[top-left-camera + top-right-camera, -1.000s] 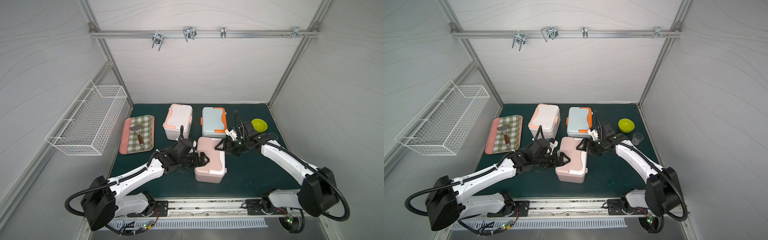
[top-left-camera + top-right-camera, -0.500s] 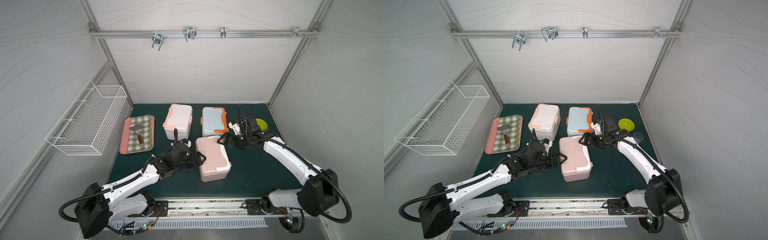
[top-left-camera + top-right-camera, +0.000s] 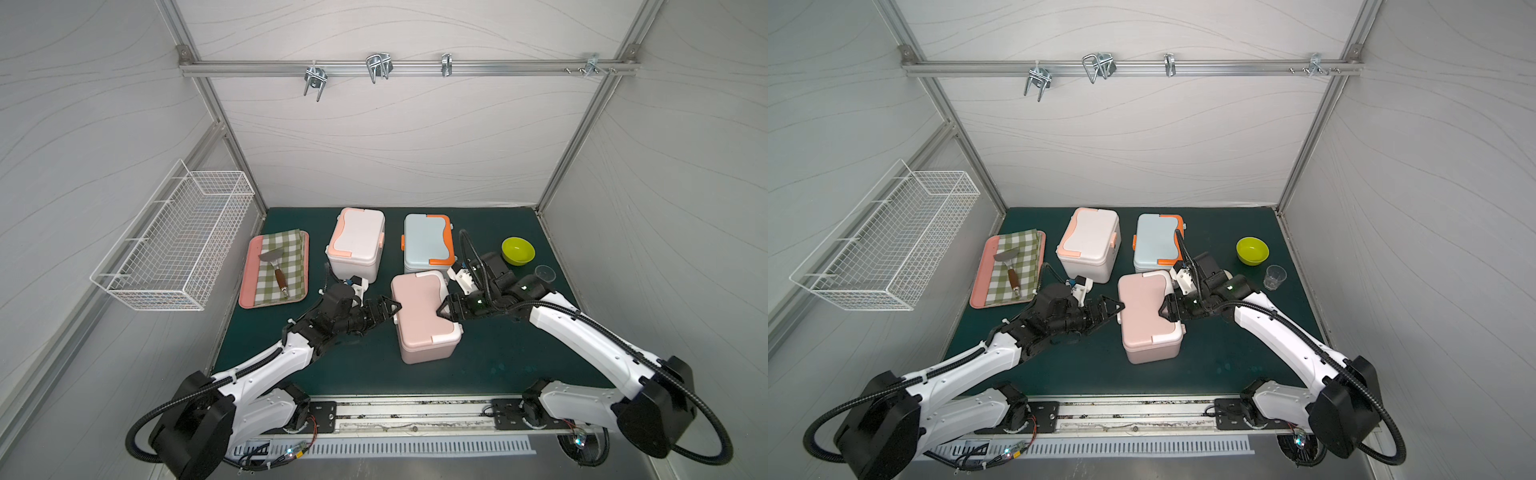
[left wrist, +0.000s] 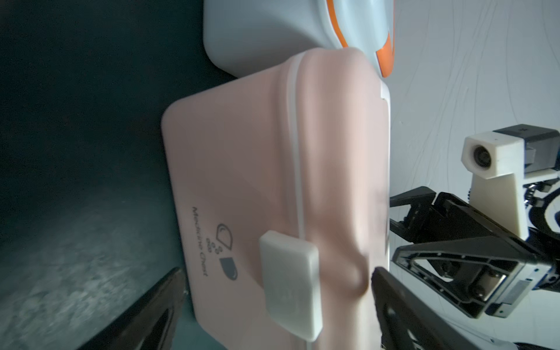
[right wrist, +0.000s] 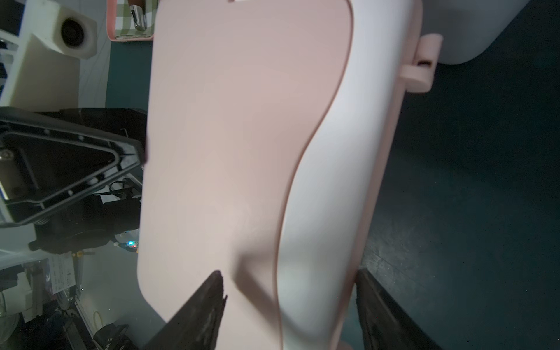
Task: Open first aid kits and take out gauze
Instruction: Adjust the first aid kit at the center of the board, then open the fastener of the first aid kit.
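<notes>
Three first aid kits stand shut on the green mat: white with peach trim (image 3: 355, 243), light blue with orange trim (image 3: 428, 241), and pale pink (image 3: 424, 316) (image 3: 1148, 316) in front, slightly turned. My left gripper (image 3: 388, 309) (image 4: 277, 272) is open at the pink kit's left side, its fingers on either side of the white latch (image 4: 291, 281). My right gripper (image 3: 444, 311) (image 5: 289, 275) is open at the right side, with one finger over the lid and the other beside the wall. The gauze is hidden.
A pink tray (image 3: 248, 274) with a checked cloth and a spatula lies at the left. A green bowl (image 3: 517, 250) and a clear cup (image 3: 545, 274) stand at the right. A wire basket (image 3: 174, 245) hangs on the left wall.
The pink kit has turned a little on the mat. My right gripper has moved from its far corner forward along its right side, and its jaws have narrowed. My left gripper has drawn back slightly.
</notes>
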`<state>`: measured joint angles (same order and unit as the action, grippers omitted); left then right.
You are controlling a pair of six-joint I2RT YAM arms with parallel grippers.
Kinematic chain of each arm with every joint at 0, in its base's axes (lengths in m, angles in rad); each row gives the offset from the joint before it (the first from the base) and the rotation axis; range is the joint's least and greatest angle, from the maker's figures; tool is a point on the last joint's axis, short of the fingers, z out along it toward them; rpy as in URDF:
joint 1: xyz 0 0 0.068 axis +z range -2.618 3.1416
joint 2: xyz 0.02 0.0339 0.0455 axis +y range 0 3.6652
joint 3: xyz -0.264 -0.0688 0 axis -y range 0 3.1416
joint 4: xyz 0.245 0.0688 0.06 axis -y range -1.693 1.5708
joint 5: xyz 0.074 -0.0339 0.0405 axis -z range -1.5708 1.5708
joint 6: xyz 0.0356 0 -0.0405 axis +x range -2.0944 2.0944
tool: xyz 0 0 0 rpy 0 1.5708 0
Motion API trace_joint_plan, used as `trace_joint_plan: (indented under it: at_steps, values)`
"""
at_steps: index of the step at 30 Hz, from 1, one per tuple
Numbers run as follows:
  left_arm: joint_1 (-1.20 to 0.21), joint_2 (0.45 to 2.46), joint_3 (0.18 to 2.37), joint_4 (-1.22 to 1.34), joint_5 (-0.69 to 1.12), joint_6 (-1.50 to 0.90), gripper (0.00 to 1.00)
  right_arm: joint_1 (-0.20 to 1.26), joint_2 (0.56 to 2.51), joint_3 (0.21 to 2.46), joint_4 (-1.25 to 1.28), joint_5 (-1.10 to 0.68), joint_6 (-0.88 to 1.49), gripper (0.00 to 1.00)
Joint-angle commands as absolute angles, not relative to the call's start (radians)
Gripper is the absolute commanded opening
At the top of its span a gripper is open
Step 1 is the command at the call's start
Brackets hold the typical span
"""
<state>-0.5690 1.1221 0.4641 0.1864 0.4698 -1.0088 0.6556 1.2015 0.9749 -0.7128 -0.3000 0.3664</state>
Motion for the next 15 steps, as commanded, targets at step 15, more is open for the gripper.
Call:
trace_joint_plan:
  at_steps: [15]
  values:
    - [-0.562,1.180,0.447,0.549,0.620,-1.139,0.89,0.711,1.238,0.986,-0.773,-0.199,0.387,0.71]
